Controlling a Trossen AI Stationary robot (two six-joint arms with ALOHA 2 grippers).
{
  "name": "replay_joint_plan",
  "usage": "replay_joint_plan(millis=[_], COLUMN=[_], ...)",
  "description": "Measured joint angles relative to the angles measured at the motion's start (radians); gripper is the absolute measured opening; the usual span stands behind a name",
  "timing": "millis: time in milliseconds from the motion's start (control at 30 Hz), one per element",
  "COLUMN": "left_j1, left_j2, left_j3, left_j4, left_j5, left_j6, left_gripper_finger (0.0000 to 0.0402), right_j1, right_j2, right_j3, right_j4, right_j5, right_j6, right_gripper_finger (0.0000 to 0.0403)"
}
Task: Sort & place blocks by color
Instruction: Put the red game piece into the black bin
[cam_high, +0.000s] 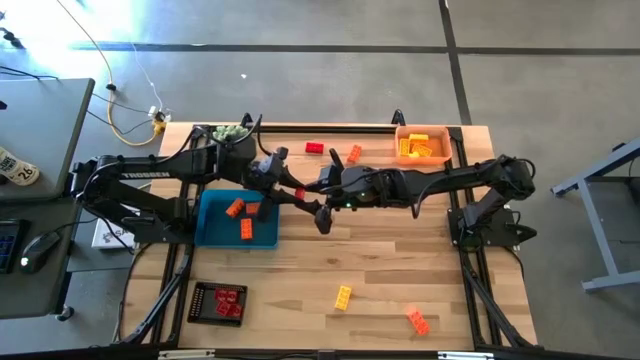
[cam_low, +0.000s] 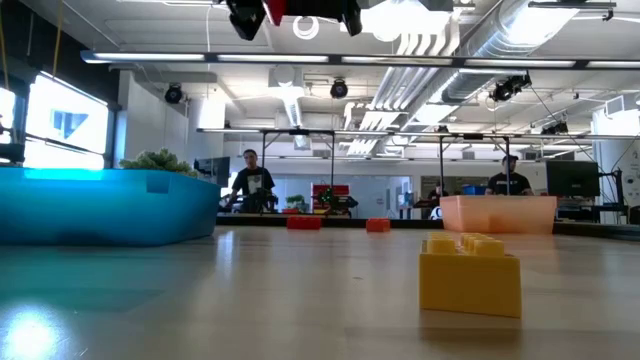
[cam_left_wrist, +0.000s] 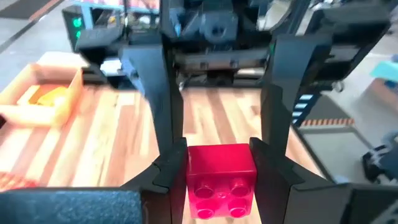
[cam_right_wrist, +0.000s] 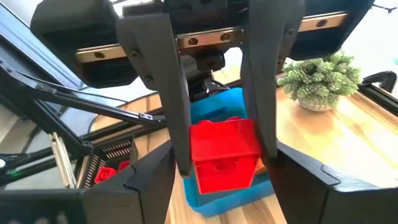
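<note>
Both arms meet above the table's middle, left of centre. A red studded block (cam_high: 298, 192) is lifted clear between them. My left gripper (cam_left_wrist: 221, 169) is shut on this red block (cam_left_wrist: 221, 180). My right gripper (cam_right_wrist: 224, 182) faces it from the table's right side and is open, its fingers standing wide on either side of the red block (cam_right_wrist: 224, 152) and of the left fingers. In the low view both grippers show only at the top edge, with the red block (cam_low: 275, 8) between them. Other blocks lie loose on the table. My left gripper pinches the red block between its two fingers (cam_left_wrist: 171, 171), one on each smooth side wall (cam_left_wrist: 193, 171). It comes roughly level from the table's left side. The block is lifted clear of the table, a studded face (cam_left_wrist: 221, 196) turned toward the left wrist camera.
Blue tray (cam_high: 212, 225) holds orange blocks; orange tray (cam_high: 422, 132) at the far right holds yellow ones; black tray (cam_high: 205, 305) holds red ones. Loose: a red block (cam_high: 314, 148), an orange block (cam_high: 354, 153), a yellow block (cam_high: 343, 297), an orange block (cam_high: 417, 320). A green plant (cam_high: 232, 133) sits far left.
</note>
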Motion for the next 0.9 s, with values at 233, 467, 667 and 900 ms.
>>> replay_joint_plan(millis=[233,467,667,900], left_j1=[0.0,-0.005,-0.004,-0.032], left_j2=[0.0,-0.001,-0.001,-0.002], left_j3=[0.0,0.0,0.0,0.002], left_j4=[-0.083,-0.135,-0.163,-0.197], left_j5=[-0.028,-0.087,-0.108,-0.131], left_j6=[0.02,0.021,0.011,-0.008], left_gripper_finger=[0.0114,0.0114,0.0114,0.0114], right_j1=[0.0,-0.001,0.0,0.0], right_j2=[0.0,0.0,0.0,0.0], right_j3=[0.0,-0.002,-0.002,-0.003], right_j4=[-0.032,-0.045,-0.082,-0.13], right_j5=[0.002,0.0,-0.001,0.019], right_j6=[0.0,-0.004,-0.007,-0.032], right_gripper_finger=[0.0227,0.0227,0.0227,0.0227])
